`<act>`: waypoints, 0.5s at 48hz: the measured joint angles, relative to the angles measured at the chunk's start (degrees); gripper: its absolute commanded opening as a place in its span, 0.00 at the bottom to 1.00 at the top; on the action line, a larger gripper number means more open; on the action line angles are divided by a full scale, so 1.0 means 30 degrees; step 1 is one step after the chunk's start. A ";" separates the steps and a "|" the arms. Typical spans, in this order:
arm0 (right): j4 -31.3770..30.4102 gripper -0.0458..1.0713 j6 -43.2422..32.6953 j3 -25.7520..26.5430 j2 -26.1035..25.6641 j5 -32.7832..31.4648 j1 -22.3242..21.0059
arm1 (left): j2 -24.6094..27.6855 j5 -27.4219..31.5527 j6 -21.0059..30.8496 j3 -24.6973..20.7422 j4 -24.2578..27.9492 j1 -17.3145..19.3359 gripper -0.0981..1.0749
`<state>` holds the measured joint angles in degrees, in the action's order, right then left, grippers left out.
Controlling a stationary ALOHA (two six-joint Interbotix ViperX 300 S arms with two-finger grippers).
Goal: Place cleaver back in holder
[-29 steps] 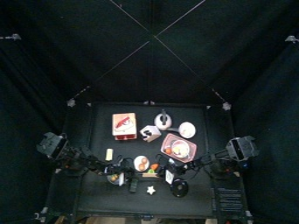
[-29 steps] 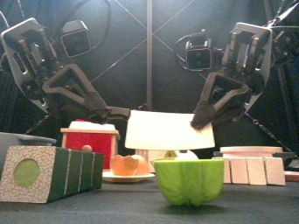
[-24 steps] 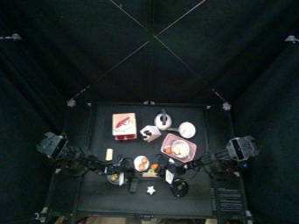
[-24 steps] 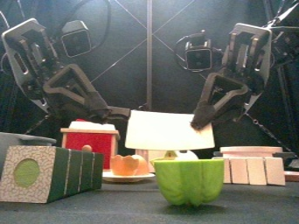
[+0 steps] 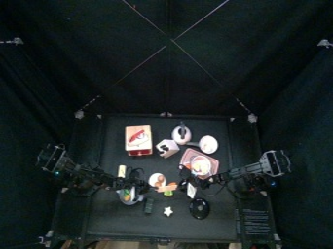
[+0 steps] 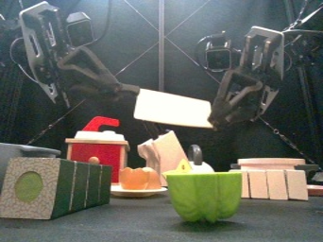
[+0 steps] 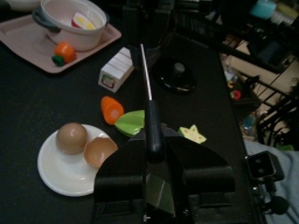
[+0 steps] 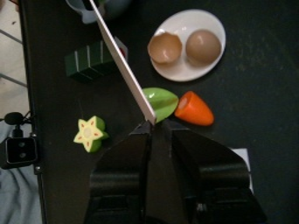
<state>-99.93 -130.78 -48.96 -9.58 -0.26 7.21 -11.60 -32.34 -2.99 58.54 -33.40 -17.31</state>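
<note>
The cleaver, a broad pale blade, hangs nearly flat high above the table between both arms. My left gripper holds its left end; in the left wrist view its dark handle runs out from between the jaws of that gripper, with the blade edge-on beyond. My right gripper is open at the blade's right end, and the thin blade rises from that gripper. A toy food block, dark green and cut in slices, stands at the front left of the table.
Below the cleaver are a plate with two eggs, a green pepper cup, an orange carrot and a yellow star. A red box stands behind the dark green block. A pink tray lies further back, and a pink-and-white block stands at the right.
The cleaver has risen higher in the air. Both arms lifted with it.
</note>
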 measured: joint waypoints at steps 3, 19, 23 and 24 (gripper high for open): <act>-0.0469 0.66 0.0000 0.0029 -0.0527 0.0000 -0.0439 | -0.0703 0.0029 0.0000 0.0205 0.0029 0.0322 0.47; -0.1787 0.67 0.0000 -0.0439 -0.2109 0.0000 -0.3428 | -0.5449 0.3018 -0.0029 0.1172 0.0029 0.3135 0.47; -0.1787 0.66 0.0000 -0.0469 -0.2139 -0.0029 -0.4219 | -0.6914 0.5127 -0.0117 0.1143 0.0264 0.4453 0.47; -0.1787 0.66 -0.0029 -0.0469 -0.2139 -0.0059 -0.4395 | -0.7236 0.5596 -0.0117 0.1113 0.0381 0.4746 0.46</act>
<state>-105.29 -130.87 -50.36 -16.00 -0.44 -5.98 -33.31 -15.56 -3.34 61.88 -32.26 -3.08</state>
